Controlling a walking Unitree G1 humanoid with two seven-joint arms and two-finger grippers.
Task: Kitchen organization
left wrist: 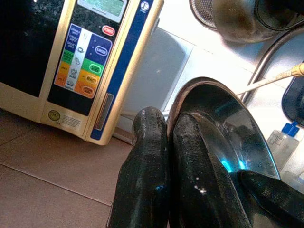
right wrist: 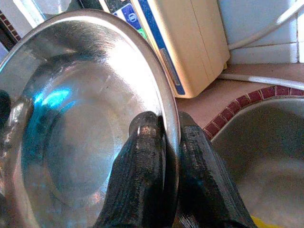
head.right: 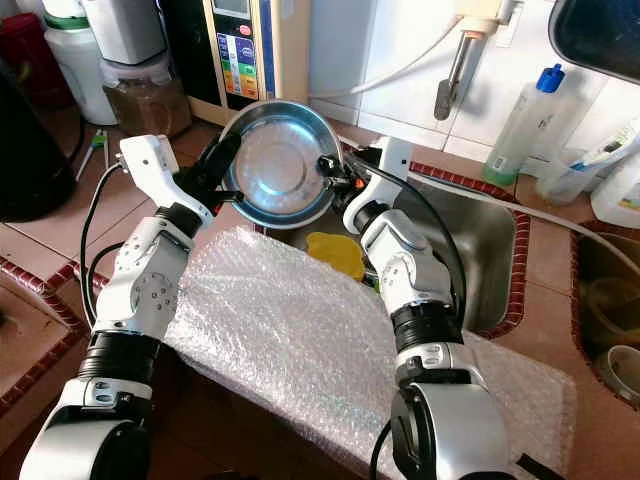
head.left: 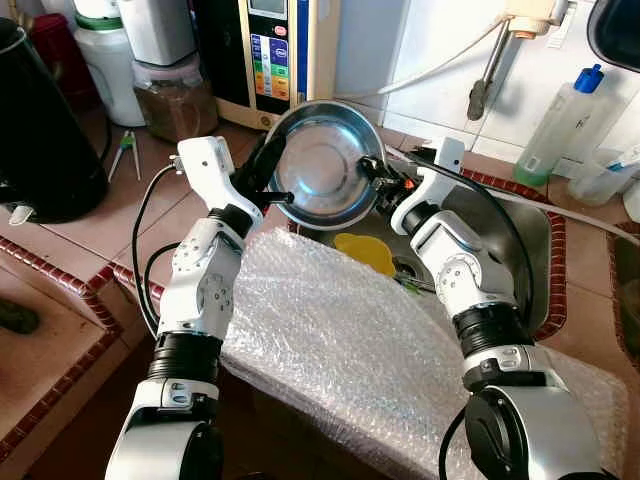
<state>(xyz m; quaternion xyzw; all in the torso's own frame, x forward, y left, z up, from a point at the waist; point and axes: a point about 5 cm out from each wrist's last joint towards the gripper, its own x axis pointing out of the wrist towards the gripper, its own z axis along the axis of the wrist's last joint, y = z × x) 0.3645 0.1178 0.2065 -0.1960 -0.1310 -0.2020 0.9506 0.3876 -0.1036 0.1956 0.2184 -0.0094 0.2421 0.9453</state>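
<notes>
Left eye view: we find a round steel bowl (head.left: 325,165) held tilted on edge above the far left corner of the sink (head.left: 520,250), its polished hollow facing the camera. The left gripper (head.left: 268,172) clamps the bowl's left rim; the right gripper (head.left: 378,180) clamps the right rim. Below the bowl lies a sheet of bubble wrap (head.left: 340,340) across the tabletop (head.left: 90,250) edge, with a yellow object (head.left: 365,250) showing just beyond it in the sink. A black kettle (head.left: 40,120) stands well apart on the left.

Right eye view: the same arrangement — bowl between both grippers, in front of a cream appliance with coloured buttons (head.right: 245,50). A clear bottle with a blue cap (head.right: 525,115) stands behind the sink, and a faucet (head.right: 455,65) hangs from the tiled wall.

Left wrist view: we see the jaws closed on the bowl's thin rim, one black finger (left wrist: 145,175) outside the wall and the other inside. The inner surface carries a blue glint. The buttoned appliance stands behind on the terracotta tiles.

Right wrist view: the jaws are pinched tight on the rim, one finger (right wrist: 140,175) pressed into the hollow, the other behind it. The bowl's interior is smooth, brushed and reflective — a flat round base, shallow sloping wall, blue reflection at one side. The sink basin lies beyond.
</notes>
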